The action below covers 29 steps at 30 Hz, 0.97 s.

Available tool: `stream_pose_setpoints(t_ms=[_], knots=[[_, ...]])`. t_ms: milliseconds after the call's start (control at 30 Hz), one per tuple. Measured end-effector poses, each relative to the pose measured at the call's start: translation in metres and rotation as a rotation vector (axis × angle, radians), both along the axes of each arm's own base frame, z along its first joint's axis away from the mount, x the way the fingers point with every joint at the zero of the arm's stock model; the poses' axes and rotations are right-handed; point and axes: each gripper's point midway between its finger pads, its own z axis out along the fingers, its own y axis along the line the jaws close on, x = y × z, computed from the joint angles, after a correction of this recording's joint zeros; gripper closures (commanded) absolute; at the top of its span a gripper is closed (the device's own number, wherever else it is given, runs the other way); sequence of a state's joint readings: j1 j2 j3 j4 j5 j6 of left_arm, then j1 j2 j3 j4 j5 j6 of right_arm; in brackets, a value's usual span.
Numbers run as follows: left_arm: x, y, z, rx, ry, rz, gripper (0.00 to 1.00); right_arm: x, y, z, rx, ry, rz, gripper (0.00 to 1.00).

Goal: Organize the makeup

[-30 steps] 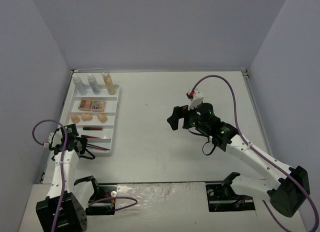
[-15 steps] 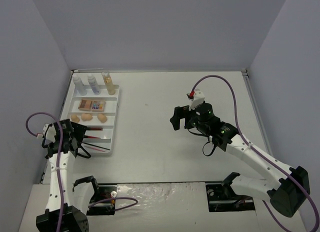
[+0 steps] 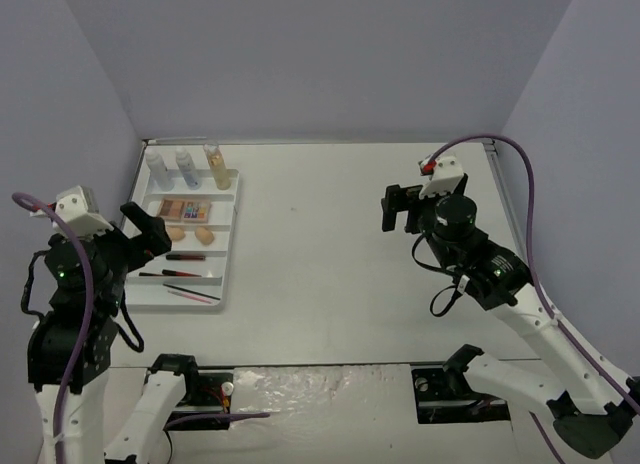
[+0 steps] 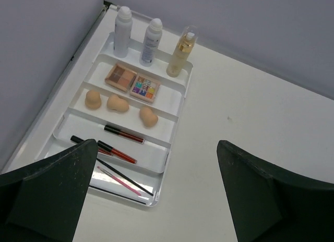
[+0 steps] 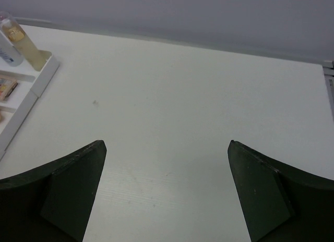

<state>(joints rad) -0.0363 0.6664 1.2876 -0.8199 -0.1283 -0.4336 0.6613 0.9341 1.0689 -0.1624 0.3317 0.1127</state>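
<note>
The makeup lies in a white slotted tray [image 3: 232, 246] at the table's left. Two clear white-capped bottles [image 4: 122, 32] [image 4: 151, 35] and an amber bottle [image 4: 180, 52] stand in its far slot. Nearer come two palettes [image 4: 121, 77], three peach sponges [image 4: 118, 103], red pencils [image 4: 123, 134], then thin brushes [image 4: 120, 180] in the nearest slot. My left gripper [image 4: 156, 145] hangs open and empty, high above the tray's near end [image 3: 138, 239]. My right gripper [image 3: 400, 209] is open and empty over the bare right half of the table [image 5: 167, 143].
Grey walls close in the table on the left, back and right. The tray's right rim [image 5: 39, 77] and the amber bottle [image 5: 21, 41] show at the left edge of the right wrist view. Both arm bases sit at the near edge.
The left gripper has opened and lifted up and back from the tray's near slot, where the brushes lie. The right arm has drawn up and to the right.
</note>
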Motion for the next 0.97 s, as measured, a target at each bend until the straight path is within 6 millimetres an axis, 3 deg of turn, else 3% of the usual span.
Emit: stream_pose_setpoints(t_ms=[167, 400, 600, 967], knots=[[-0.040, -0.006, 0.030, 0.097, -0.101, -0.094, 0.03, -0.018, -0.028, 0.029, 0.000, -0.084, -0.047, 0.00], [-0.085, 0.004, 0.026, 0.174, -0.138, -0.109, 0.03, -0.048, -0.066, 0.065, 0.015, -0.213, -0.099, 0.00], [-0.101, 0.009, 0.017, 0.192, -0.122, -0.097, 0.03, -0.063, -0.079, 0.077, 0.033, -0.260, -0.106, 0.00], [-0.109, 0.011, 0.006, 0.171, -0.087, -0.082, 0.03, -0.071, -0.084, 0.073, 0.031, -0.251, -0.101, 0.00]])
